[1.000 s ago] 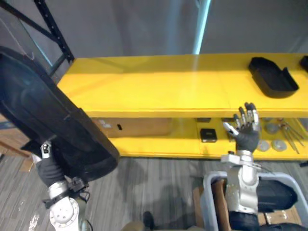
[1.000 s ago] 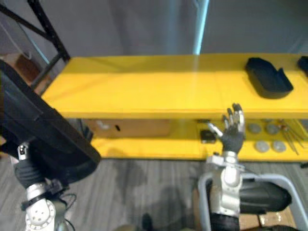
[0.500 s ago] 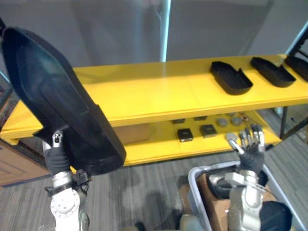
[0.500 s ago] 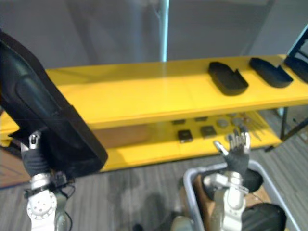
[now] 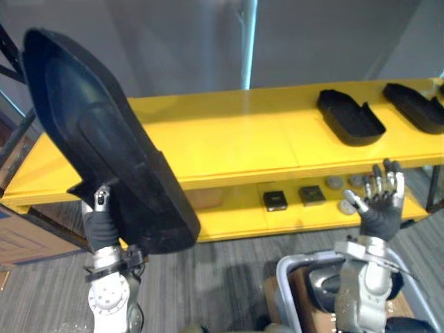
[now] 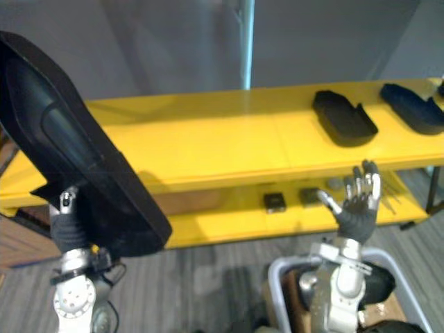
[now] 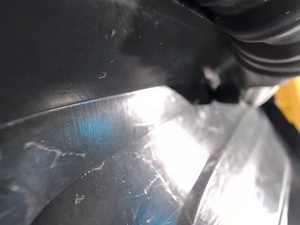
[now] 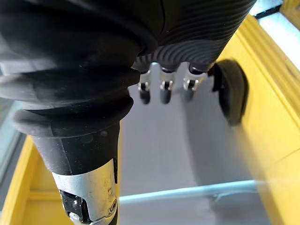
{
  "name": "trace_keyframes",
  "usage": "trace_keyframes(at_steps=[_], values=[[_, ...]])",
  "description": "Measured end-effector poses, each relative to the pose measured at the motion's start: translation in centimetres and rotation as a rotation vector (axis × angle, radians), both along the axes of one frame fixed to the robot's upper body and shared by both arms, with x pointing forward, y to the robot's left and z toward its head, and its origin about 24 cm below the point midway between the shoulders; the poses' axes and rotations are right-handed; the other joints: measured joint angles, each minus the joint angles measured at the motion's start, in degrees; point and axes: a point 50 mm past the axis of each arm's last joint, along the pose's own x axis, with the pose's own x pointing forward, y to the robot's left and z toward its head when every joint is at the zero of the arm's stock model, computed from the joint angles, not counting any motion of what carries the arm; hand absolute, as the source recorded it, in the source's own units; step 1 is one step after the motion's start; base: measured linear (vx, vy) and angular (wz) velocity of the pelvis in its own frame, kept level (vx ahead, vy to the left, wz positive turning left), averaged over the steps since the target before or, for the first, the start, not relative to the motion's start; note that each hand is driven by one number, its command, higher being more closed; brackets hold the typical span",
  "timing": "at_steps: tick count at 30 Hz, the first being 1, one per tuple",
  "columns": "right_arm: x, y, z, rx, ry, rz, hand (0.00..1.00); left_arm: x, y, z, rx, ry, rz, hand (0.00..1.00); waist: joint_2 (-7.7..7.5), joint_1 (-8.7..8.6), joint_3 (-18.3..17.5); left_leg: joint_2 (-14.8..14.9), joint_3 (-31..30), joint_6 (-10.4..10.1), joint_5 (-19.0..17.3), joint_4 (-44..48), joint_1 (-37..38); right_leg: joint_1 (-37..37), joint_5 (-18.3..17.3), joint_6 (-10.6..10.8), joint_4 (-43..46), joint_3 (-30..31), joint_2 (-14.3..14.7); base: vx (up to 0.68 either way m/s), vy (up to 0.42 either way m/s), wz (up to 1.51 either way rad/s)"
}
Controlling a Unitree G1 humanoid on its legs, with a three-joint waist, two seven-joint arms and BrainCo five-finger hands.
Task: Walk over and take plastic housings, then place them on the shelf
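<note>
Yellow shelf (image 5: 229, 139) bears three housings (image 5: 349, 116) at its right end; left hand (image 5: 101, 220) grips big plastic housing (image 5: 104, 139), right hand (image 5: 380, 205) spread.

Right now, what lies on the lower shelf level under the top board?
Two small black blocks, grey discs and a tan box. The held housing hides its left end; the right hand blocks part of its right end.

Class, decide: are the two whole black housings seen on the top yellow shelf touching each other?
Apart. The left eye view shows a strip of bare yellow shelf between the left housing and the right housing.
</note>
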Motion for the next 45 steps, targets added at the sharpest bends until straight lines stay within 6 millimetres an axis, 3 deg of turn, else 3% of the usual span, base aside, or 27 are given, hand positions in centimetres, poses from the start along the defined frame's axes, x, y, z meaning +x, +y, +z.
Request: trace_keyframes(at_steps=[1, 2, 3, 5, 7, 8, 9, 10, 11, 12, 13, 16, 19, 22, 26, 29, 33, 34, 37, 40, 42, 45], values=[[-0.1, -0.1, 0.1, -0.004, -0.006, -0.003, 0.0, -0.1, 0.1, -0.3, 0.001, 0.014, 0.001, 1.0, 0.26, 0.09, 0.4, 1.5, -0.7, 0.3, 1.2, 6.4, -2.2, 1.7, -0.5, 0.1, 0.2, 0.8, 0.2, 0.08, 0.134, -0.71], [-0.2, -0.2, 0.3, -0.011, -0.032, -0.013, 0.0, -0.3, 0.3, -0.7, 0.005, 0.038, 0.005, 1.0, 1.36, 0.5, -0.3, 3.2, -0.9, 1.5, 0.1, 6.2, -2.0, 2.4, -1.3, 0.4, 1.0, 2.6, -0.2, 0.13, 0.17, -0.64], [-0.3, -0.2, 0.4, -0.01, -0.045, -0.015, 0.0, -0.3, 0.3, -0.8, 0.006, 0.041, 0.007, 1.0, 1.44, 0.48, -0.5, 3.4, -1.1, 2.2, -0.3, 4.2, -1.7, 2.4, -1.5, 0.7, 1.2, 3.5, -0.6, 0.11, 0.17, -0.72], [-0.3, -0.2, 0.7, -0.022, -0.064, -0.011, 0.0, -0.3, 0.3, -0.9, 0.006, 0.045, 0.006, 1.0, 0.8, 0.57, -0.7, 3.5, -3.1, 2.8, -0.8, -6.2, -0.9, 1.8, -1.9, 1.4, 1.5, 6.8, -3.5, 0.13, 0.266, -0.68], [-0.2, 0.1, 0.9, -0.025, -0.074, 0.002, 0.0, -0.4, 0.3, -0.9, 0.006, 0.045, 0.007, 1.0, 0.27, 0.55, -0.8, 3.5, -5.6, 1.8, 0.3, -14.2, 0.7, 1.6, -2.6, 2.9, 2.2, 9.2, -5.7, 0.13, 0.388, -0.62], [-0.2, 0.4, 1.3, -0.038, -0.085, 0.023, 0.0, -0.5, 0.3, -1.0, 0.004, 0.043, 0.008, 1.0, 0.63, 0.59, -1.0, 3.9, -8.7, 1.9, 3.2, -20.8, 3.4, 1.2, -3.7, 5.4, 3.3, 11.5, -7.4, 0.11, 0.382, -0.68], [-0.2, 0.4, 1.6, -0.052, -0.094, 0.031, 0.0, -0.6, 0.3, -1.0, 0.004, 0.041, 0.009, 1.0, 1.44, 0.68, -1.4, 4.4, -9.7, 0.8, 4.5, -22.9, 4.3, 1.0, -4.1, 6.9, 3.6, 12.8, -7.6, 0.15, 0.521, -0.82], [-0.1, 0.7, 1.6, -0.044, -0.097, 0.039, 0.0, -0.5, 0.4, -1.0, 0.008, 0.04, 0.009, 1.0, 0.74, 1.22, -2.4, 2.5, -8.2, -6.7, 3.0, -22.1, 5.2, 1.1, -4.4, 8.1, 3.4, 14.4, -10.2, 0.19, 0.473, -0.52], [0.0, 1.2, 1.5, -0.027, -0.094, 0.055, 0.0, -0.4, 0.5, -0.7, 0.023, 0.027, 0.005, 1.0, -1.73, 1.06, -3.5, 0.0, -6.4, -5.7, 1.7, -21.4, 4.5, 0.6, -3.4, 8.6, 3.1, 15.2, -12.7, 0.23, 0.53, -0.38], [0.1, 1.3, 1.6, -0.019, -0.097, 0.056, 0.0, -0.3, 0.5, -0.4, 0.034, 0.015, 0.0, 1.0, -2.58, 1.09, -3.4, -0.9, -6.0, -5.8, 1.4, -21.0, 4.3, 0.6, -2.2, 9.1, 2.7, 15.0, -13.6, 0.19, 0.426, -0.15], [0.2, 1.5, 1.8, -0.007, -0.098, 0.055, 0.0, 0.0, 0.4, -0.1, 0.043, 0.0, -0.006, 1.0, -3.46, 0.94, -3.7, -1.4, -5.5, -5.4, 0.3, -19.8, 3.8, 0.6, 1.4, 10.7, 1.8, 13.9, -14.3, 0.09, 0.241, -0.05], [0.2, 2.0, 2.0, 0.034, -0.112, 0.05, 0.0, 0.5, 0.3, 0.4, 0.054, -0.021, -0.021, 1.0, -3.6, -0.04, -4.1, -1.5, -4.5, -4.6, -0.8, -20.2, 4.7, 0.4, 7.5, 11.2, 2.0, 10.6, -14.4, 0.06, 0.267, -0.14], [0.5, 3.4, 1.8, 0.068, -0.108, 0.098, 0.0, 0.6, 0.3, 0.1, 0.08, 0.026, -0.024, 1.0, -3.65, 0.97, -4.5, -1.0, 0.4, -4.6, -0.8, -22.8, 7.7, -0.8, 10.6, 10.0, 0.8, 2.5, -14.3, 0.02, 0.117, -0.63], [0.9, 4.1, 1.6, 0.076, -0.075, 0.14, 0.0, 0.7, 0.1, -0.3, 0.123, 0.082, -0.033, 1.0, -3.65, 0.2, -4.7, -0.8, 2.4, -4.9, -0.9, -23.4, 8.0, -1.3, 10.8, 9.8, -1.2, 1.0, -14.1, 0.01, 0.016, -0.42], [0.9, 2.9, -0.6, 0.094, 0.06, 0.102, 0.0, 1.4, -0.8, -0.6, 0.11, 0.126, -0.088, 1.0, -1.11, -0.77, -4.7, 0.8, 2.7, -6.4, -0.2, -24.0, 8.0, -1.3, 10.1, 8.8, -3.0, -0.3, -12.0, 0.01, -0.063, -0.13], [0.4, 1.8, -2.2, 0.117, 0.141, 0.081, 0.0, 2.8, -1.1, 0.5, 0.117, 0.102, -0.11, 1.0, 0.27, -1.13, -5.0, 1.4, 2.9, -7.6, 1.6, -26.6, 8.9, -1.3, 9.7, 8.2, -4.2, -0.2, -10.9, 0.0, -0.096, -0.05], [0.3, 1.9, -2.6, 0.124, 0.161, 0.095, 0.0, 5.4, -1.7, 2.2, 0.156, 0.118, -0.188, 1.0, -0.24, -2.25, -4.7, 1.7, 4.4, -8.5, 3.5, -30.0, 10.9, -1.4, 8.1, 7.9, -4.3, 0.0, -10.2, -0.05, -0.077, -0.16], [0.3, 1.9, -2.7, 0.125, 0.164, 0.096, 0.0, 6.4, -1.9, 2.1, 0.139, 0.153, -0.217, 1.0, -0.23, -3.3, -4.7, 1.8, 4.4, -8.4, 3.8, -30.8, 11.1, -1.6, 7.7, 7.7, -4.2, 0.1, -10.0, -0.06, -0.053, -0.17], [0.2, 1.9, -3.2, 0.13, 0.186, 0.109, 0.0, 9.1, -0.9, 0.7, 0.128, 0.299, -0.19, 1.0, 0.08, -3.62, -4.9, 2.5, 7.0, -8.9, 5.7, -33.8, 13.0, -3.1, 7.6, 7.5, -3.9, 2.0, -8.9, -0.04, -0.044, -0.32], [-0.4, 1.8, -3.8, 0.124, 0.219, 0.111, 0.0, 10.8, 1.1, -1.8, 0.101, 0.484, -0.136, 1.0, 0.21, -5.2, -4.9, 3.0, 8.5, -9.7, 7.2, -35.8, 14.1, -4.4, 7.5, 7.3, -3.3, 3.2, -7.8, 0.0, -0.052, -0.21], [-0.6, 1.7, -4.0, 0.121, 0.235, 0.12, 0.0, 11.1, 2.6, -2.9, 0.084, 0.558, -0.079, 1.0, 0.31, -6.45, -4.8, 3.2, 8.9, -9.9, 7.7, -36.6, 14.5, -4.7, 7.9, 7.6, -3.2, 3.6, -7.4, 0.03, -0.029, -0.16], [-1.0, 1.4, -4.4, 0.116, 0.259, 0.138, 0.0, 11.6, 4.5, -3.1, 0.061, 0.606, -0.008, 1.0, 0.81, -6.61, -4.4, 3.2, 10.1, -10.0, 7.8, -37.5, 15.1, -5.2, 7.9, 7.6, -3.2, 4.6, -7.1, 0.03, -0.003, -0.13]])
